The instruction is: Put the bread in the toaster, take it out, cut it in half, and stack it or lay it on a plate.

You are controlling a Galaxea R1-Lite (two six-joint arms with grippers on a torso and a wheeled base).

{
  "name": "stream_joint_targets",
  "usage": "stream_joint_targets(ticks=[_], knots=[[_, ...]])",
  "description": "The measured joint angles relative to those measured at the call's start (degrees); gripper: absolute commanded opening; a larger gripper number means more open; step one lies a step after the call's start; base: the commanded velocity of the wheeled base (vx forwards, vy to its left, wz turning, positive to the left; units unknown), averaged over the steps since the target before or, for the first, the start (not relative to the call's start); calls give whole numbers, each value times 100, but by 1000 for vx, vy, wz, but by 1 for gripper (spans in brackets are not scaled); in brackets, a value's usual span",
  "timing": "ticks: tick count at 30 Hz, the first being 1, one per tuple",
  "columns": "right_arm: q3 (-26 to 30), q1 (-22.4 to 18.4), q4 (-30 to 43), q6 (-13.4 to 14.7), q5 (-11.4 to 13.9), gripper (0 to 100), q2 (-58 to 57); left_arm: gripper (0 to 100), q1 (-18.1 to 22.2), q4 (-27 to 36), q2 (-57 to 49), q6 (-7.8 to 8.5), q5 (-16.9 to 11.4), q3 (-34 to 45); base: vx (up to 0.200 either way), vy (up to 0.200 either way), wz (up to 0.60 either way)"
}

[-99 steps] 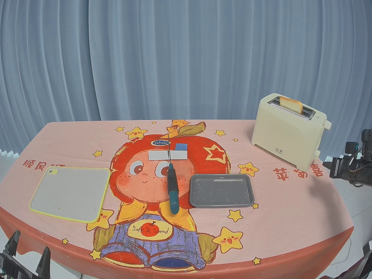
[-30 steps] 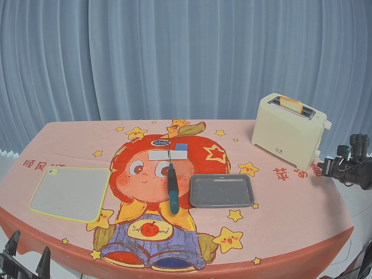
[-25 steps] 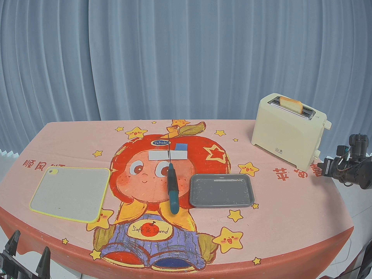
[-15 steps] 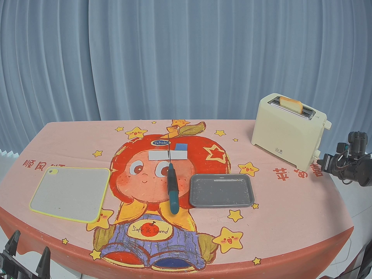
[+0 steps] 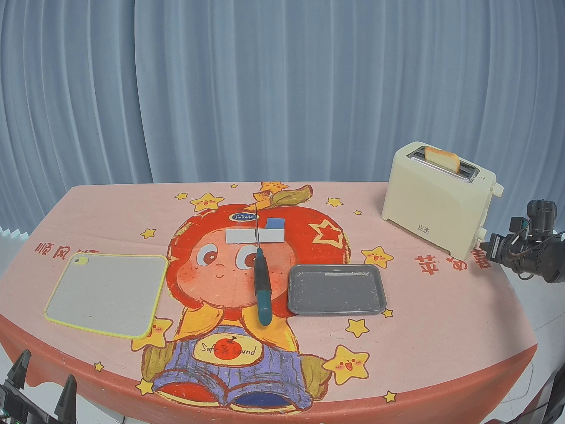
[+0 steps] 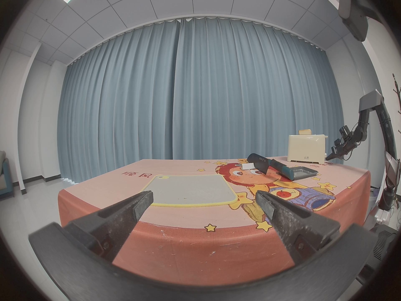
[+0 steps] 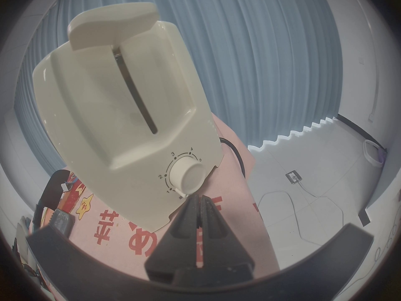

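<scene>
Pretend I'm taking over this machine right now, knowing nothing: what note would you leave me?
Left end effector: open, empty, low at the near edge of the table, facing the cutting board.
Right end effector: shut, empty, tip just beside the dial on the end of the toaster; contact unclear.
Things: bread stands in the toaster slot, top poking out; lever up. The knife lies between cutting board and grey tray.
Done: bread is in the toaster.
Left: take it out, halve it on the board, lay it on the tray.

One each of toaster, bread, knife, plate, board
</scene>
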Motion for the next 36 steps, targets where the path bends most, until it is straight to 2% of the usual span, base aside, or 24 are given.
stream_joint_targets(ticks=[3,9,36], knots=[[-33,2,2,35,0,0,0,100,0,0,0,0,0,0,0,0,0],[-88,16,22,290,-7,0,-11,100,4,0,0,2,0,0,0,0,0],[-46,93,13,316,-33,0,-182,100,0,0,0,2,0,0,0,0,0]])
